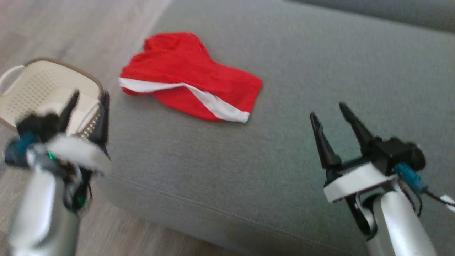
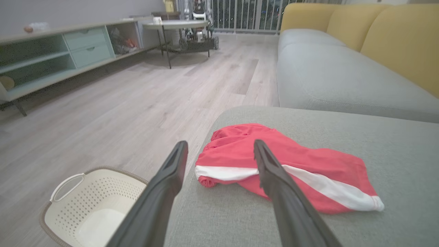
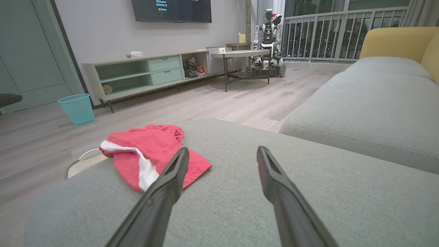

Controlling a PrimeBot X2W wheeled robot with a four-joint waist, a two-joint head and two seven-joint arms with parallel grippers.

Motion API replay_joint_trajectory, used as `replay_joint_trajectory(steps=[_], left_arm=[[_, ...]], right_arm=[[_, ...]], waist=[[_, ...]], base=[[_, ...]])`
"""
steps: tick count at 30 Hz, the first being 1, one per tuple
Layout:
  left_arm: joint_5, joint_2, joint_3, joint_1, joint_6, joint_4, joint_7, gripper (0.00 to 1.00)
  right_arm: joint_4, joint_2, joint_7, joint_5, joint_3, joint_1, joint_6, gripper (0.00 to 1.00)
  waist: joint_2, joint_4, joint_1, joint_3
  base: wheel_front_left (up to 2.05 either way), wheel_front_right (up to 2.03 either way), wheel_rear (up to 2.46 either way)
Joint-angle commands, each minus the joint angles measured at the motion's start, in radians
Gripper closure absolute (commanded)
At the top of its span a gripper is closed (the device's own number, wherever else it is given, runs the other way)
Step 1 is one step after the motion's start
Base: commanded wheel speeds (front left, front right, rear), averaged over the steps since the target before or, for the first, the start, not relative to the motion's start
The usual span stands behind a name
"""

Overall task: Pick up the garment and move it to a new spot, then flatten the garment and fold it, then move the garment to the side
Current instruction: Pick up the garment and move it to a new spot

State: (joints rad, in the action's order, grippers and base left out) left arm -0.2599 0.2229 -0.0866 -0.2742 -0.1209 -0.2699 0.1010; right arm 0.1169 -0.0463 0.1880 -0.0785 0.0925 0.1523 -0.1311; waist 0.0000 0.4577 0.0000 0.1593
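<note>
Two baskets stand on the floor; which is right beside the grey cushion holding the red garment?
The cream perforated plastic basket with the loop handle, at the edge of the grey cushion; the teal mesh bin stands across the room.

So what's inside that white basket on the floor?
In the basket I see just holed walls and a smooth pale bottom, nothing lying there. One finger of the left gripper covers one side of it, so that part is unknown.
</note>
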Motion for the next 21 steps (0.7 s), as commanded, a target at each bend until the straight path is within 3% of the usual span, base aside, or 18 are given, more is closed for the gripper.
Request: replay_joint_trajectory(steps=[1, 9, 21], left_arm=[[-0.040, 0.058, 0.022, -0.107, -0.006, -0.021, -0.031, 0.00], [-0.246, 0.195, -0.159, -0.420, -0.009, -0.303, -0.176, 0.00], [-0.446, 0.261, -0.342, -0.627, -0.010, -0.634, -0.283, 0.00]], right_arm=[[-0.059, -0.004, -0.016, 0.016, 0.025, 0.043, 0.000, 0.00], [-0.178, -0.004, -0.085, 0.074, 0.064, 0.105, 0.000, 0.00], [-0.262, -0.004, -0.125, 0.107, 0.085, 0.111, 0.000, 0.00]], waist=[[0.0000, -0.062, 0.0000, 0.090], [0.0000, -0.145, 0.0000, 0.222], [0.0000, -0.244, 0.0000, 0.284]], base=[[0.00, 0.00, 0.00], [0.00, 0.00, 0.00], [0.00, 0.00, 0.00]])
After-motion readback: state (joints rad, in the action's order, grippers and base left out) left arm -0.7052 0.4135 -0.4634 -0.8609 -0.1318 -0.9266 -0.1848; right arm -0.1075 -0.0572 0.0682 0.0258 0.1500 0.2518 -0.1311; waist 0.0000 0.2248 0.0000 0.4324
